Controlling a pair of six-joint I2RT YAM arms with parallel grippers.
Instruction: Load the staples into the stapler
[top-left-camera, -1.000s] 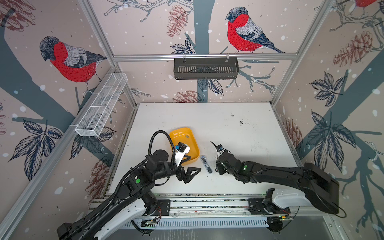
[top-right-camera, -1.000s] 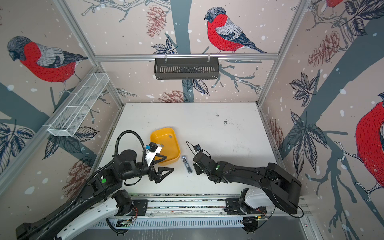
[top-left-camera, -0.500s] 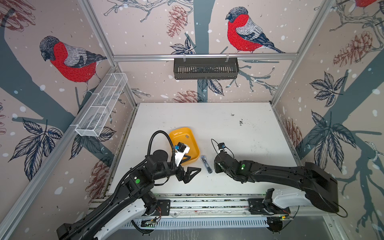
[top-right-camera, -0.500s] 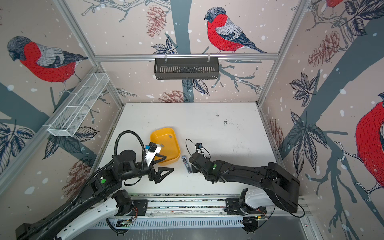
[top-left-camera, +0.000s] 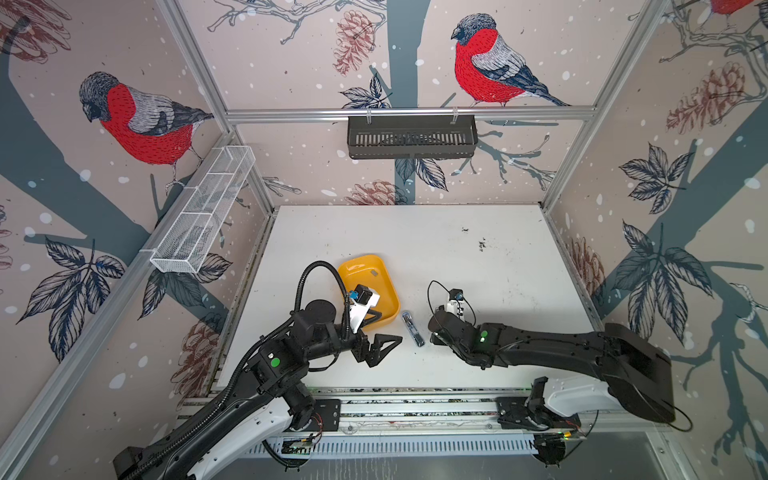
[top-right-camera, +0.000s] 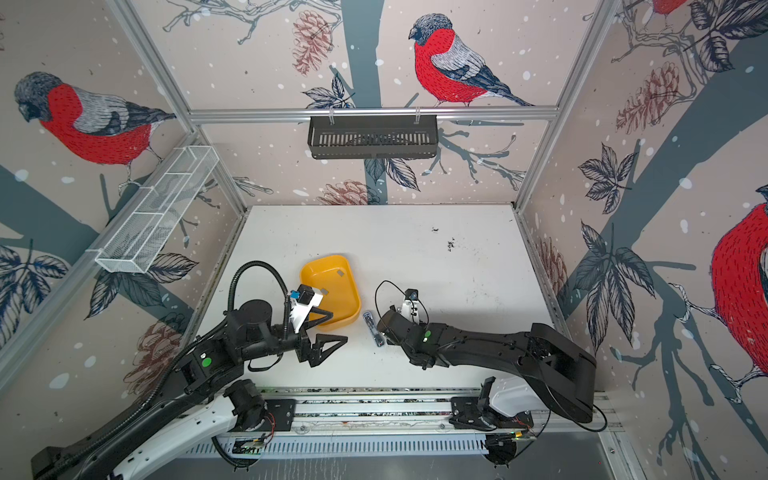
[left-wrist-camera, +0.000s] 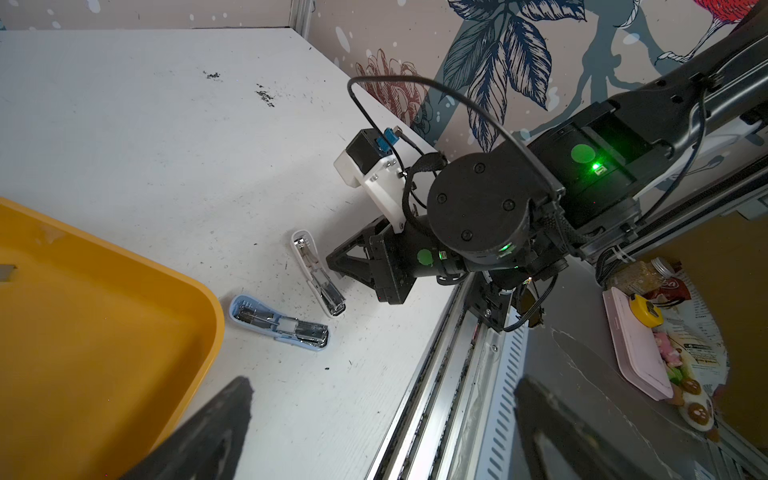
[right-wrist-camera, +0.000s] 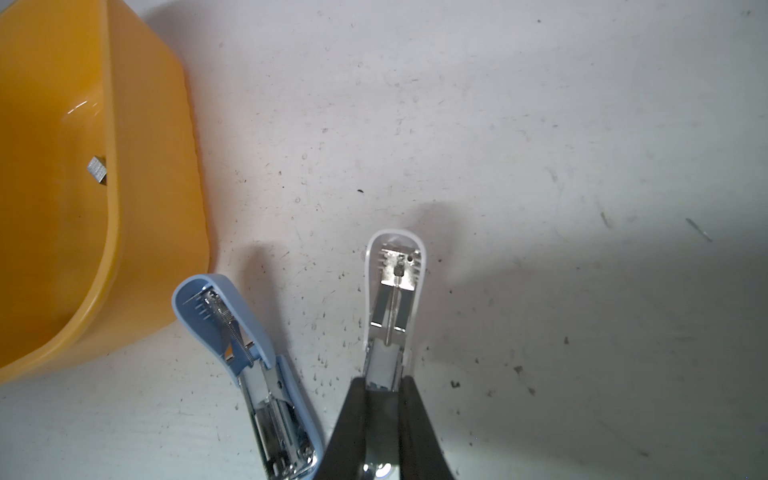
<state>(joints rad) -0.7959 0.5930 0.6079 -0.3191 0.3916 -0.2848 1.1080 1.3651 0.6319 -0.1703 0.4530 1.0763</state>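
Note:
Two small staplers lie opened flat on the white table (top-left-camera: 478, 270), next to the yellow tray (top-left-camera: 388, 309). The blue stapler (right-wrist-camera: 245, 365) (left-wrist-camera: 278, 324) (top-left-camera: 412, 329) (top-right-camera: 372, 328) lies nearer the tray. My right gripper (right-wrist-camera: 384, 386) (left-wrist-camera: 336, 266) is shut on a small grey strip of staples, above the white stapler (right-wrist-camera: 395, 282) (left-wrist-camera: 309, 266). In both top views my right wrist hides that stapler. Grey staples (right-wrist-camera: 97, 169) (top-left-camera: 374, 273) (top-right-camera: 340, 273) lie inside the tray. My left gripper (top-left-camera: 388, 352) (top-right-camera: 331, 352) (left-wrist-camera: 382, 415) hangs open and empty at the tray's front corner, over the table's front edge.
Dark specks (top-left-camera: 482, 244) dot the table toward the back right. A metal rail (top-left-camera: 415, 405) runs along the front edge. A black basket (top-left-camera: 411, 137) hangs on the back wall. A white wire shelf (top-left-camera: 203, 208) is fixed to the left wall.
My right gripper has turned nearly in place, staying shut. The left arm and the blue stapler have not moved.

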